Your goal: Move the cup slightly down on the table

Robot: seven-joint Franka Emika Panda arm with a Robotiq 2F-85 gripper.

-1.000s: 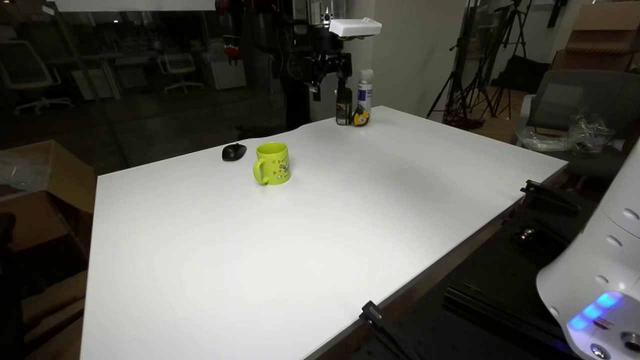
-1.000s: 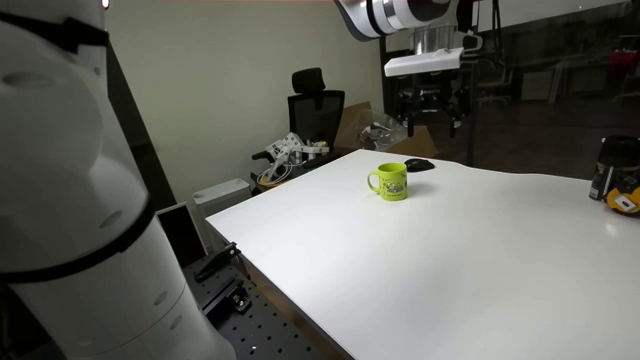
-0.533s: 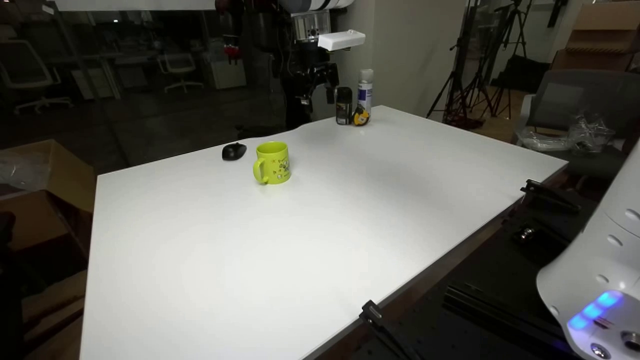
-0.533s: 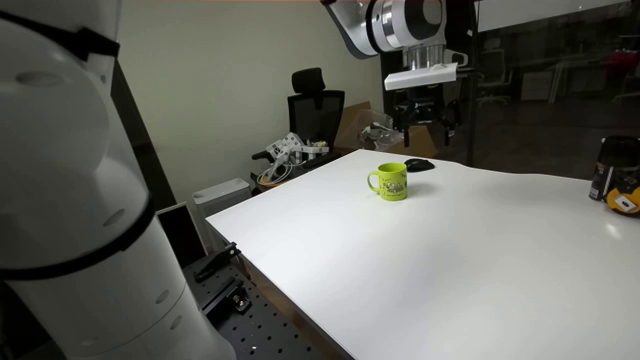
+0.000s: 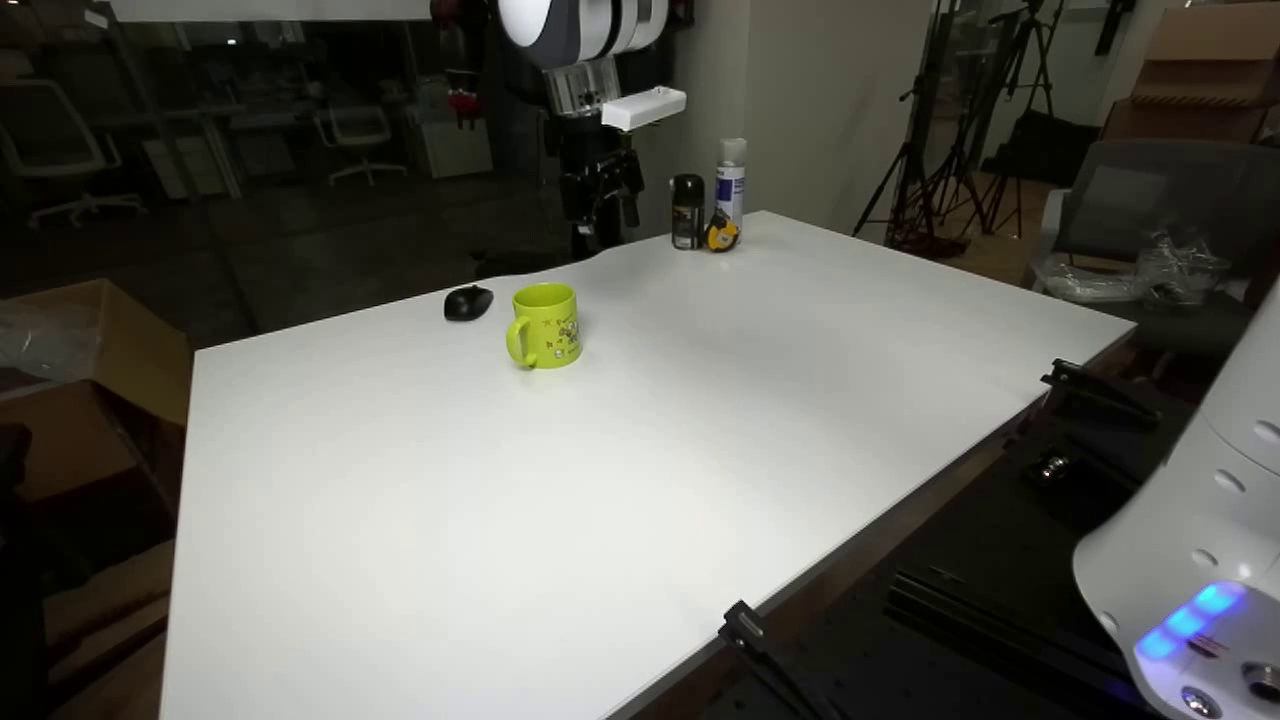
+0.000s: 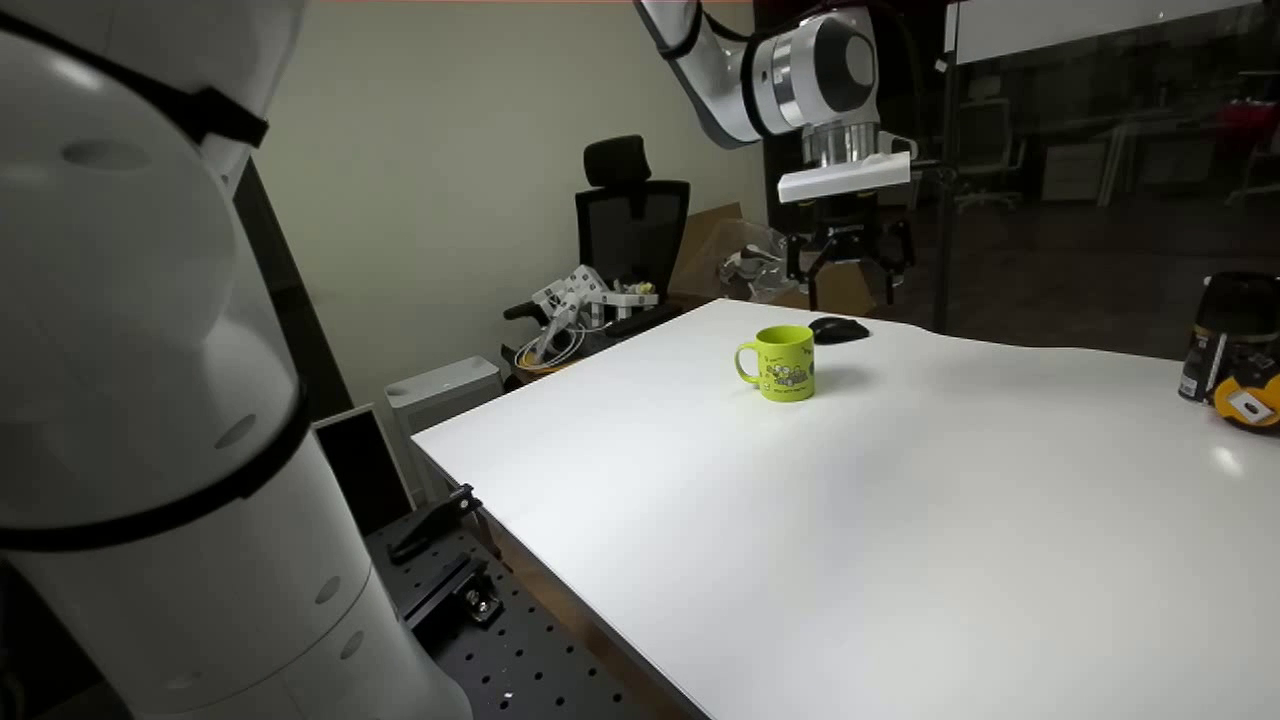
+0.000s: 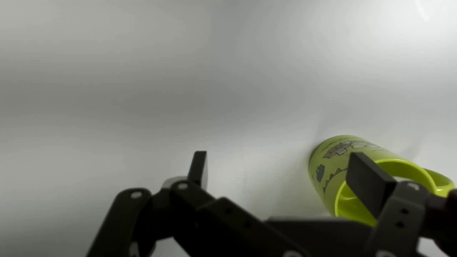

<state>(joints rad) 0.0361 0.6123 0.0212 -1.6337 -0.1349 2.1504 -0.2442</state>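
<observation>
The fingers point(image 7: 197, 167) stand wide apart, and white surface point(image 5: 640, 480) shows in the gap between their tips. In the wrist view one of them crosses in front of the cup point(image 7: 330, 175), hiding part of its wall and rim, while the opposite one is set against plain white. Both exterior views put them up in the air, above the level of the surface and apart from the cup.

Over the fingers sits a white bar-shaped piece point(image 6: 845, 180), and above that the white and grey arm point(image 6: 815, 70).

The cup, a yellow-green mug with printed figures, stands upright on the surface, toward the far edge in both exterior views, where its handle points to the left of the picture. Near it, closer to that edge, lies a black computer mouse point(image 5: 468, 304).

Farther along the same edge, well apart from the cup, a dark bottle point(image 5: 687, 212) and a taller white can point(image 5: 731, 185) stand upright side by side, with a rounded yellow and black object point(image 5: 722, 233) in front of the white one.

By the robot's base point(image 5: 1150, 560), black clamps point(image 5: 742, 628) reach the surface's rim. Beyond the surface are a cardboard box point(image 5: 145, 345) with clear plastic point(image 5: 45, 340) in it and, in an exterior view, a high-backed black chair point(image 6: 632, 225).
</observation>
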